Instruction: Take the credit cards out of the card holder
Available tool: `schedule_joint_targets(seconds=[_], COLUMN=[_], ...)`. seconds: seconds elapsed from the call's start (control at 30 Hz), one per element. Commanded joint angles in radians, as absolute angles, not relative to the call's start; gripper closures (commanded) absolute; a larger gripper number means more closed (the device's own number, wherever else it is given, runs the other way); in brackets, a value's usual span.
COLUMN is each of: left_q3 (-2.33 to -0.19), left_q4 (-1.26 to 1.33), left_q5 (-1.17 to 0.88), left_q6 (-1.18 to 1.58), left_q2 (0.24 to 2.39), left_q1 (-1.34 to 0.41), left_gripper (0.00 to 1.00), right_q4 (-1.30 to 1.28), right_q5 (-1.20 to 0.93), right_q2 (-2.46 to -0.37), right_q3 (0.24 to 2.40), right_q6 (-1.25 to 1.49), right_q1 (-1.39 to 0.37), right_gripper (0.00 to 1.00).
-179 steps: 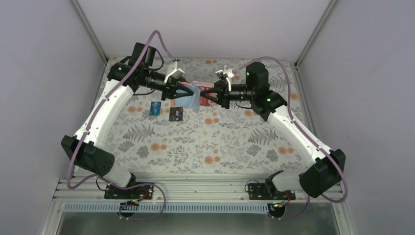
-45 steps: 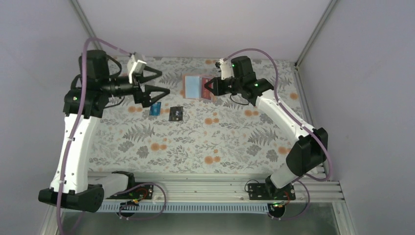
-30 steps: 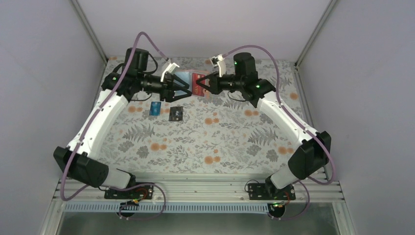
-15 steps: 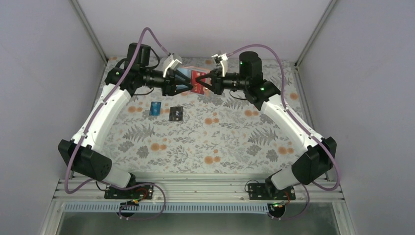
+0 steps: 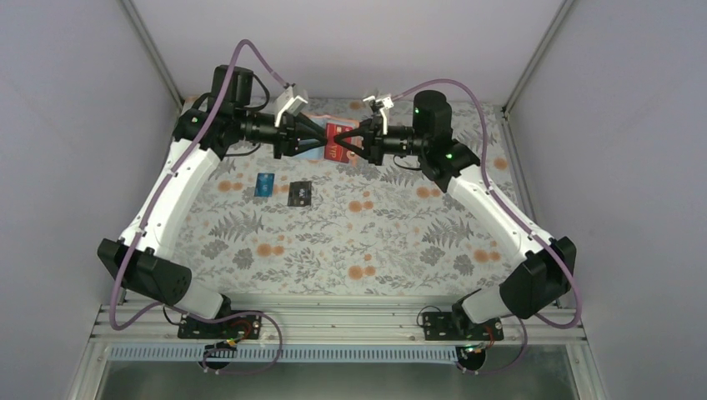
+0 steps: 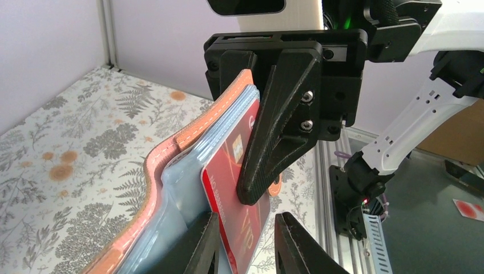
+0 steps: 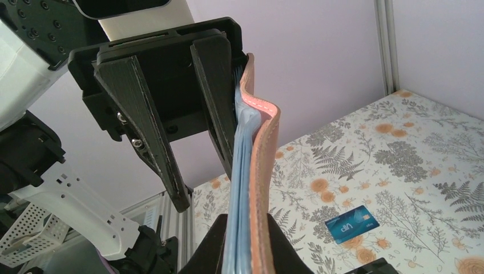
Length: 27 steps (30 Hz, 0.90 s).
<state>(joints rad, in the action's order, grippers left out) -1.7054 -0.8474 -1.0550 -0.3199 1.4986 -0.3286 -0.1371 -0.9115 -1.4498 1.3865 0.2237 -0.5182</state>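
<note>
My right gripper [image 5: 348, 143] is shut on the tan-brown card holder [image 7: 259, 171] and holds it upright above the back of the table. The holder's light blue inside [image 6: 182, 194] faces my left gripper. The red card [image 6: 242, 222] sticks out of a pocket. My left gripper [image 6: 244, 228] is open, its fingers [image 6: 201, 245] on either side of the red card's edge, with a gap on the right. It also shows in the top view [image 5: 319, 143]. The blue card [image 5: 264, 184] and black card [image 5: 299, 193] lie flat on the table.
The floral table cloth [image 5: 375, 242] covers the table. Grey walls stand on three sides, with metal corner posts [image 5: 534, 50]. The aluminium rail with the arm bases [image 5: 333, 321] runs along the near edge. The blue card also shows below in the right wrist view [image 7: 351, 224].
My left arm has swung in from the left to the holder. My right gripper has lifted the holder higher, and the two grippers now meet tip to tip.
</note>
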Motion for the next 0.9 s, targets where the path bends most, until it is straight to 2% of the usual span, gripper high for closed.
schedule_joint_targets(seconds=[0.0, 0.27, 0.53, 0.67, 0.87], left_q3=[-1.712, -1.771, -1.687, -1.689, -1.673], left_q4=[-0.834, -0.837, -0.815, -0.795, -0.803], left_q5=[-1.075, -1.056, -1.136, -1.069, -1.076], left_q6=[-0.35, -0.379, -0.391, -0.39, -0.388], left_q2=[1.529, 1.549, 1.505, 1.523, 1.523], left_q1=[-0.368, -0.421, -0.38, -0.381, -0.381], left_gripper=[0.74, 0.74, 0.7, 0.7, 0.69], right_q4=[0.018, 0.046, 0.098, 0.142, 0.161], right_q5=[-0.999, -0.996, -0.943, -0.923, -0.879], right_q2=[-1.415, -1.39, -1.388, -1.394, -1.338], right_q3=[1.375, 1.364, 1.385, 1.383, 1.374], right_q6=[0.264, 0.271, 0.415, 0.515, 0.525], right_q1=[-0.536, -0.534, -0.509, -0.509, -0.509], right_gripper=[0.96, 0.96, 0.96, 0.96, 0.96])
